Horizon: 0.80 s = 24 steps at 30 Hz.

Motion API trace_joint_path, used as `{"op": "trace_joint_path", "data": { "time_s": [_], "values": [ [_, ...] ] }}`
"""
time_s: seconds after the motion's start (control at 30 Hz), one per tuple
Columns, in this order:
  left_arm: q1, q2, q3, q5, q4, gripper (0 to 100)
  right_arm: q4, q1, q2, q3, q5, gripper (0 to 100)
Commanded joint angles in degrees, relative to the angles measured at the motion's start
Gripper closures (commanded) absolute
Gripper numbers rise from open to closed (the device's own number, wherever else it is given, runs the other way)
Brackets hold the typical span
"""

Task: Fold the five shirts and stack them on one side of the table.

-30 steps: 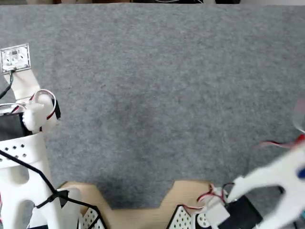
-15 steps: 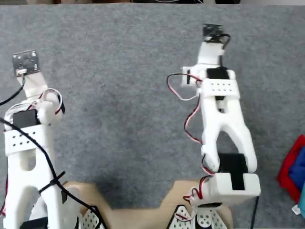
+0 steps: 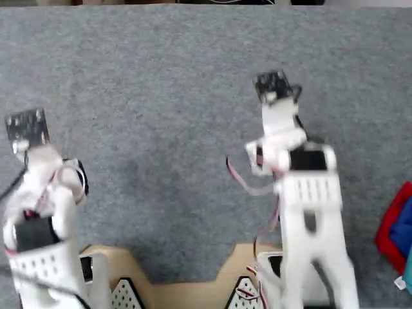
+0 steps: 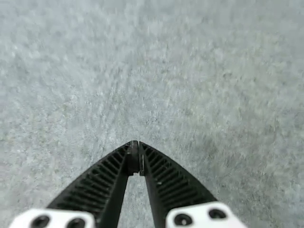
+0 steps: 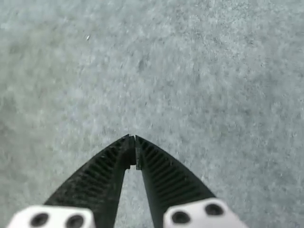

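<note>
- The shirts (image 3: 399, 226) show in the high view as a heap of red and blue cloth at the table's edge, between 3 and 4 o'clock, cut off by the frame. How many lie there, and whether they are folded, cannot be told.
- A grey felt mat (image 3: 161, 84) covers the table. The shirts rest on it, well apart from both arms.
- A wooden board (image 3: 187, 291) with a notched edge sits at 6 o'clock, and both arm bases stand by it.
- The 8 o'clock arm (image 3: 42, 212) rises from beside the board and leans toward 10 o'clock. A square camera board (image 3: 26, 127) sits at its far end, over the mat.
- The 5 o'clock arm (image 3: 312, 193) stretches from its base toward 12 o'clock. Its wrist camera (image 3: 273, 84) ends at about 1 o'clock from the mat's middle.
- Red and white wires (image 3: 239, 180) loop off that arm's side toward 9 o'clock.
- Both wrist views look down on the felt, which does not settle which of these 2 arms is left and which is right.
- The left gripper (image 4: 135, 148) has its 2 ribbed black fingers (image 4: 104, 183) pressed together at the tips, with nothing between them. It points down at the mat.
- The right gripper (image 5: 132, 142) is likewise closed tip to tip. Its ribbed fingers (image 5: 168, 183) grip nothing, and it hangs above the felt.
</note>
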Motion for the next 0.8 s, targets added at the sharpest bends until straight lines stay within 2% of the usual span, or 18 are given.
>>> {"op": "trace_joint_path", "data": {
  "time_s": [0.0,0.17,0.33,0.77],
  "values": [
    [-0.35,-13.32,8.97,-0.18,-3.52,98,0.18,0.92,-19.91,12.97,0.88,99.4],
    [-0.62,-29.32,19.96,-5.45,-1.85,98,0.7,0.92,-44.26,29.85,0.88,99.4],
    [-0.53,-28.53,20.92,-8.53,-0.26,98,4.13,0.92,-66.15,41.71,0.97,99.4],
    [-0.44,-29.32,29.45,-8.88,-0.53,98,6.07,0.92,-66.24,52.26,0.62,99.4]
  ]
}}
